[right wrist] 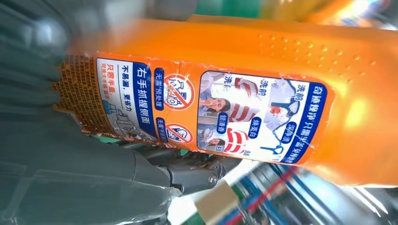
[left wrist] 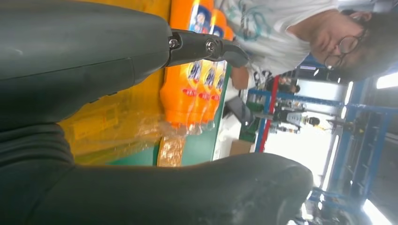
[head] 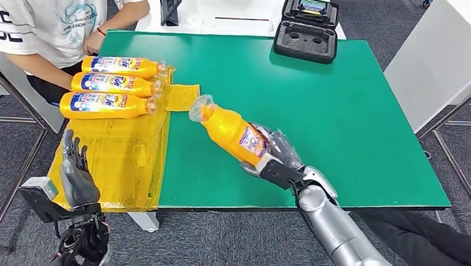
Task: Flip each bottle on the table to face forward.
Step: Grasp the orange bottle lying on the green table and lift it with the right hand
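My right hand [head: 276, 153] grips an orange bottle [head: 230, 131] by its base, well above the green table [head: 347, 116]. The bottle's wrapped cap points to the far left, and its back label [right wrist: 197, 115] faces the right wrist camera. Three more orange bottles [head: 108, 85] lie side by side on a yellow plastic sheet [head: 122, 156] at the table's left, front labels up; the same bottles [left wrist: 192, 84] show in the left wrist view. My left hand [head: 77, 172] is raised above the table's near left corner, fingers apart and holding nothing.
A person in a white shirt [head: 47, 13] sits at the far left, one hand near the bottles. An open black case [head: 307, 28] stands at the table's far edge. A white panel [head: 438, 66] stands at the right.
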{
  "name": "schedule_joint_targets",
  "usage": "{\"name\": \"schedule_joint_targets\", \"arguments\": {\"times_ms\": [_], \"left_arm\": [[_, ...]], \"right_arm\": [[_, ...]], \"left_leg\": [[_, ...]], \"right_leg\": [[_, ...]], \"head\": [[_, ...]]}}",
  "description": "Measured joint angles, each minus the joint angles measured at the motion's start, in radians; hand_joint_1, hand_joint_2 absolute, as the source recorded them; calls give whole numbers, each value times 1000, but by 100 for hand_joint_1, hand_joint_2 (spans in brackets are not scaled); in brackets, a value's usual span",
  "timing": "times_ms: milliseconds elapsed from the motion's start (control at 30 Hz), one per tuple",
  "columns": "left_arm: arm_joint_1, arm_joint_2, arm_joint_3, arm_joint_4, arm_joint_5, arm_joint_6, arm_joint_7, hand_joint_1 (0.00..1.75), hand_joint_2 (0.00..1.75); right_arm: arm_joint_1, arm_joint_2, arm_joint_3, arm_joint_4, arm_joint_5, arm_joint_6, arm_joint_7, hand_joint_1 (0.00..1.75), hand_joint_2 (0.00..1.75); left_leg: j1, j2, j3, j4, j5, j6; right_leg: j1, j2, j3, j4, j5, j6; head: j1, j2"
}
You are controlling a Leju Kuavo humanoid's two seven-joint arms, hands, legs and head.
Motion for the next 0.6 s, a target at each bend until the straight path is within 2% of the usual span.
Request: {"name": "schedule_joint_targets", "arguments": {"times_ms": [200,433,567,600], "left_arm": [[9,1,-64,-24,57,-54,5,0,0],[3,3,-165,-45,46,-106,28,0,0],[-18,3,-223,-40,31,-124,36,0,175],[-23,3,-235,-37,30,-125,36,0,175]], "right_arm": [[68,61,-53,-102,-29,3,-36,175,175],[111,124,-54,-117,-53,80,-37,173,175],[122,159,-32,-101,-57,104,-37,175,175],[124,168,-26,-95,-57,105,-37,174,175]], "left_leg": [[0,0,0,0,0,0],[0,0,0,0,0,0],[0,0,0,0,0,0],[0,0,0,0,0,0]], "right_leg": [[0,0,0,0,0,0],[0,0,0,0,0,0],[0,0,0,0,0,0],[0,0,0,0,0,0]], "head": [[0,0],[0,0],[0,0],[0,0]]}}
